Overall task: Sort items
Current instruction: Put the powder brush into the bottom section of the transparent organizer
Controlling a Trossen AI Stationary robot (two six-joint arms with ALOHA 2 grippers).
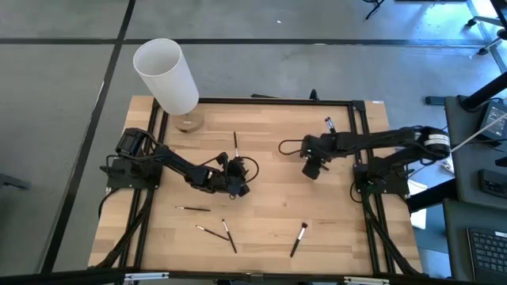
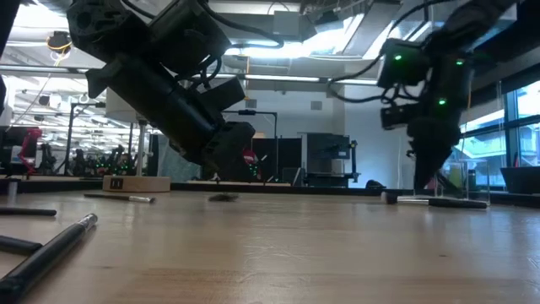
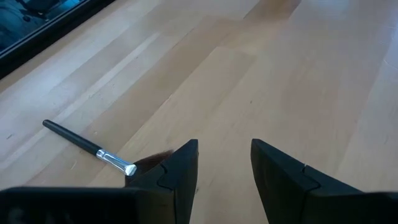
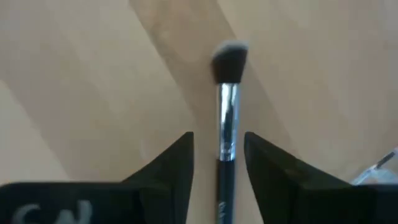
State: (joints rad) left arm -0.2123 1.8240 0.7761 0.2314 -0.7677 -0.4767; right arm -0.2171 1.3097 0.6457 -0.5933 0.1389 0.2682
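Observation:
Several slim dark-handled brushes lie flat on the wooden table [image 1: 269,198]: one [image 1: 235,142] mid-table, one [image 1: 329,123] by the far edge, and several near the front, such as one [image 1: 299,239]. My left gripper [image 1: 235,180] [image 3: 224,146] hovers open at mid-table, with a brush [image 3: 87,146] lying beside one finger, which hides the tuft. My right gripper [image 1: 314,168] [image 4: 219,140] is open and low over the table. Its fingers stand on either side of a brush handle [image 4: 226,180], with a gap on each side. That brush's silver ferrule and dark tuft [image 4: 230,62] stick out ahead.
A big white cylinder [image 1: 166,75] stands upright on a round wooden base [image 1: 188,123] at the far left corner. A dark frame [image 1: 277,100] rims the table. Bare wood [image 1: 277,202] lies between the two grippers and the front brushes.

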